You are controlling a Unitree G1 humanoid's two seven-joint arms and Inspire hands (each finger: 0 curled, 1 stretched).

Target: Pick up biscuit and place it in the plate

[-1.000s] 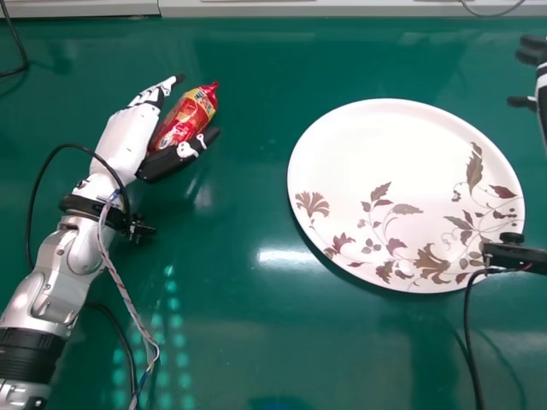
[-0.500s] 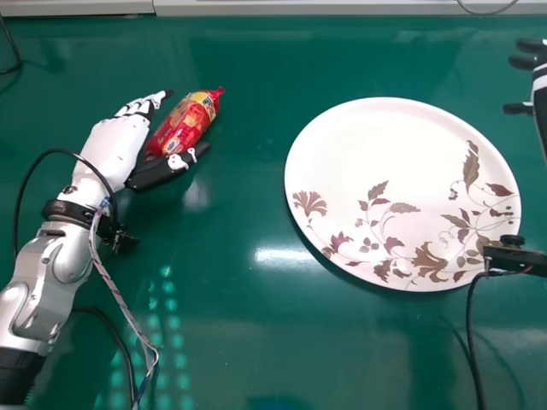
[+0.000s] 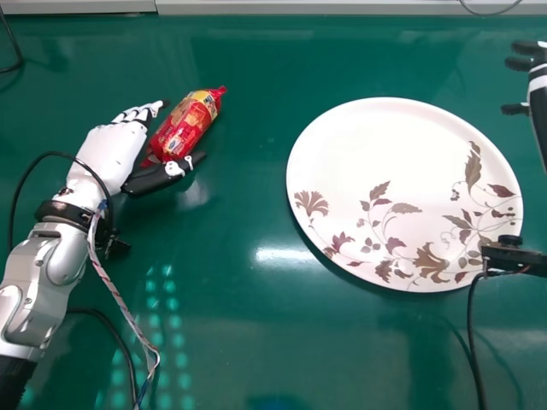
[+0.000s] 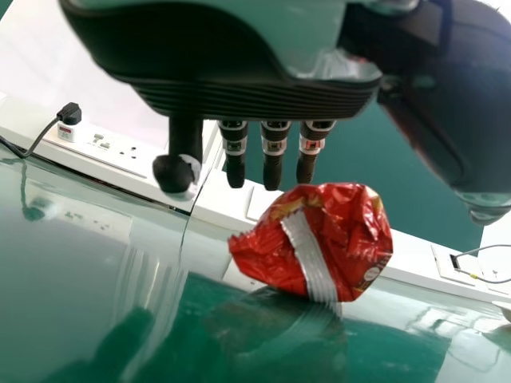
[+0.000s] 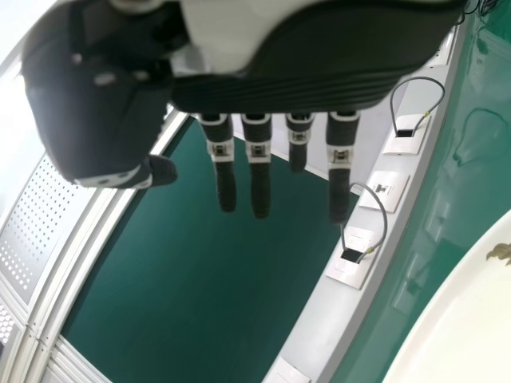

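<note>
Red and glossy, the biscuit packet (image 3: 188,124) lies on the table at the far left, slanting away, with its near end in the gap between the thumb and fingers of the left hand (image 3: 115,152). That hand is spread wide, fingers straight and thumb held apart, and nothing is gripped; whether the thumb touches the wrapper I cannot tell. I'd put the task near its start: the hand is in place beside the packet, but the closing, the lift, the carry to the right and the setting down all remain. The plate (image 3: 385,145), white with brown leaves and flowers along its near and right parts, sits well apart on the right, with no biscuit on it. Near the right edge is the right hand (image 3: 539,90), also wide, its straight fingers holding nothing. Beneath everything runs a shiny green table (image 3: 256,342), which takes a bright streak of light left of the plate and pale green dots nearer the left arm. A white strip (image 3: 342,8) borders its far side. The wrist views show more of the room: white trunking with sockets (image 4: 120,152), a black plug (image 4: 69,114) in one of them, and a perforated pale panel (image 5: 36,215).
</note>
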